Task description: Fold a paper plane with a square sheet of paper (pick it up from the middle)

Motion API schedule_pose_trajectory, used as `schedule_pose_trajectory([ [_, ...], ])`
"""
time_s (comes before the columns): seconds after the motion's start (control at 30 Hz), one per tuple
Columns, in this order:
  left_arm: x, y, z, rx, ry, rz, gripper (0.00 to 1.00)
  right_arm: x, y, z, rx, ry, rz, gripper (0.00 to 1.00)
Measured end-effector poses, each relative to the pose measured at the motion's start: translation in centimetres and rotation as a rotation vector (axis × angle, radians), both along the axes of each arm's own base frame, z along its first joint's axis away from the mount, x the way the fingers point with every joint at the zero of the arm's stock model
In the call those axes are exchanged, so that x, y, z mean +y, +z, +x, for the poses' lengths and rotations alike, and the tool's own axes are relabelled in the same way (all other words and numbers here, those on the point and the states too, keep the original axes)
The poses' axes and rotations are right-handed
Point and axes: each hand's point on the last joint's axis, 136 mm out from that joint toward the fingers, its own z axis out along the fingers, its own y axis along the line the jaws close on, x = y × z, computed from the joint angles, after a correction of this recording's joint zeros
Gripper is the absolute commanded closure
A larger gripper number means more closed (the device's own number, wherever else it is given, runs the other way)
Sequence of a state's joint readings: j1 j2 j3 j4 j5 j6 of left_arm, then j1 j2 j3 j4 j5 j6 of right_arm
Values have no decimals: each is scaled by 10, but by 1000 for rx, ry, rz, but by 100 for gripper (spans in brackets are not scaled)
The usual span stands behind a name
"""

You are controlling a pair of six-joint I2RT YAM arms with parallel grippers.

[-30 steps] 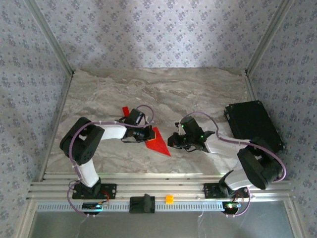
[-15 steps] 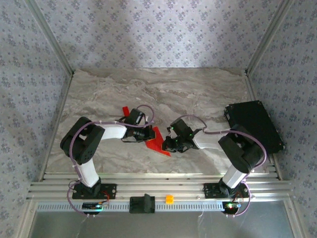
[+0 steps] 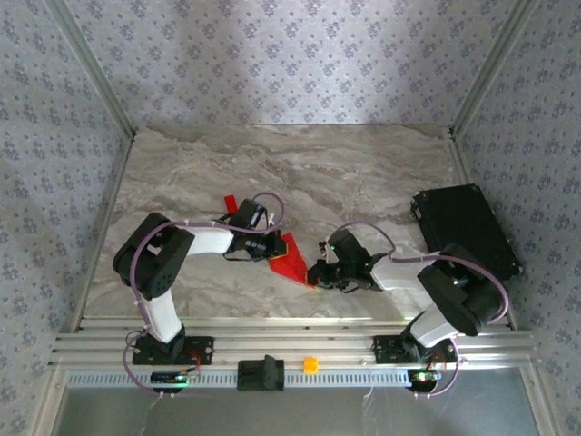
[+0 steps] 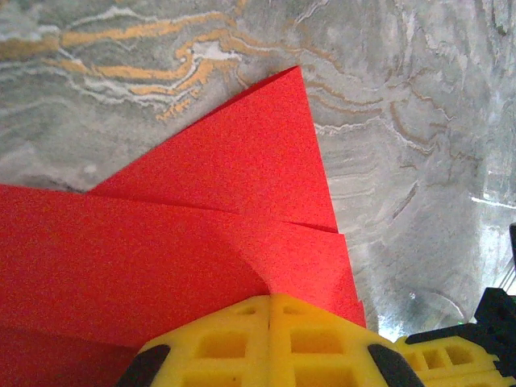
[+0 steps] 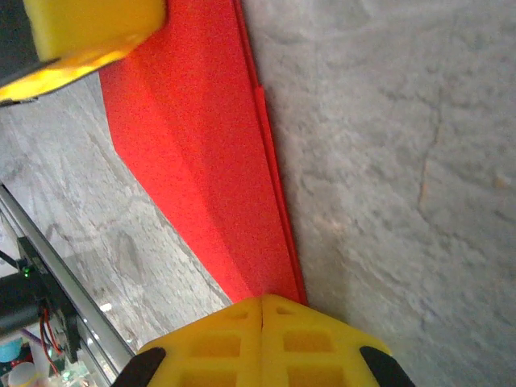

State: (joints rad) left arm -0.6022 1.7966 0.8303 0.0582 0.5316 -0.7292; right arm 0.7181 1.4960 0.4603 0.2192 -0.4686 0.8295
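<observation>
Lying creased, red paper wedge (image 4: 201,242) (apparently layered)

Left claw (image 4: 270,300) closed, right claw (image 5: 262,301) — closed too

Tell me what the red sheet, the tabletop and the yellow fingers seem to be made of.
The red sheet: thin paper, matte, finely grained, holding sharp folded edges. The tabletop: looks like grey marble with orange veins, slightly glossy by its reflections, though possibly a printed laminate. The yellow fingers: probably moulded or printed plastic, matte, with square recesses.
</observation>
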Motion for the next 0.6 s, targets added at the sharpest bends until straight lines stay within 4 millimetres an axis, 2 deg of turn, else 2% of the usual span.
schedule_pose_trajectory([
  [0.17, -1, 0, -1, 5, -5, -5, 95, -5, -2, -6, -16, 12, -10, 100],
  [0.47, -2, 0, -2, 7, -9, -11, 95, -26, 0, -25, 13, 0, -52, 100],
  [0.6, -2, 0, -2, 7, -9, -11, 95, -29, 6, -28, 27, 2, -66, 100],
])
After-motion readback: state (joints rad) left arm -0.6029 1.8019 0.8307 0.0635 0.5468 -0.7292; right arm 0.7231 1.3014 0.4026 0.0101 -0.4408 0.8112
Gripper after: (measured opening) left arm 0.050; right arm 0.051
